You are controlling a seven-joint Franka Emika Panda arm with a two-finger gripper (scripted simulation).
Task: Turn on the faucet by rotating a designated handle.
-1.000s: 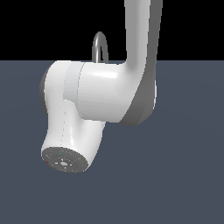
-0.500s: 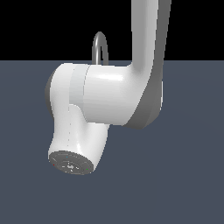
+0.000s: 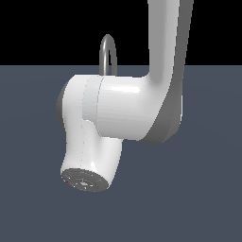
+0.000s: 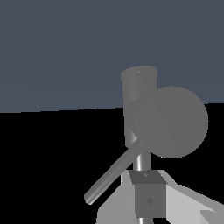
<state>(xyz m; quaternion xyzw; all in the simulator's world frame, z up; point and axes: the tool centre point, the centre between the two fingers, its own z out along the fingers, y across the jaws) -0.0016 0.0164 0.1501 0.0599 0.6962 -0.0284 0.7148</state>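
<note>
The claw point(image 4: 151, 199) sits close by the faucet point(image 4: 139, 94), its state unclear; judged mid-approach, it next needs to push the handle point(image 4: 114, 175) sideways

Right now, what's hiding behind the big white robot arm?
Only the top curve of the faucet peeks above the arm. Its base and handle are covered in the exterior view.
</note>
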